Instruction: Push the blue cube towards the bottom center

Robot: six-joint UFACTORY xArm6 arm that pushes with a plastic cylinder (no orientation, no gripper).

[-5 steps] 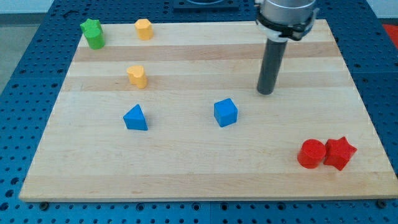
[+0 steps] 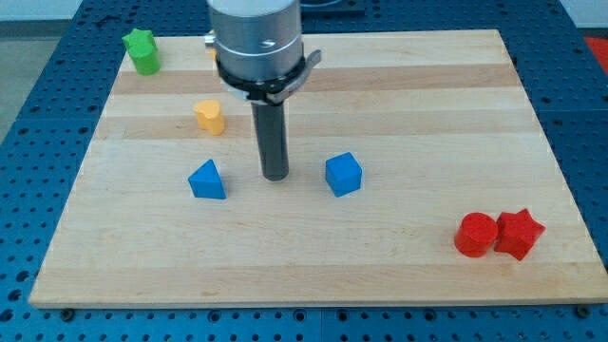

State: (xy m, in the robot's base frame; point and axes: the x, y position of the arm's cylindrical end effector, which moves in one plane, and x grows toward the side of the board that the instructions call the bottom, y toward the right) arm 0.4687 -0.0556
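Observation:
The blue cube [image 2: 344, 174] sits on the wooden board [image 2: 399, 256] a little right of the middle. My tip [image 2: 275, 176] rests on the board to the cube's left, about a cube's width away from it, and not touching it. A blue triangular block [image 2: 207, 180] lies to the tip's left, so the tip stands between the two blue blocks.
A yellow block [image 2: 210, 116] lies above the blue triangle. A green block [image 2: 142, 50] sits at the top left corner. A red cylinder [image 2: 475, 235] and a red star-like block [image 2: 519, 234] sit together at the bottom right. The arm hides most of another yellow block at the top.
My tip has moved left and slightly down, from above and right of the blue cube to its left side. The cube has barely shifted. The arm now covers the top yellow block.

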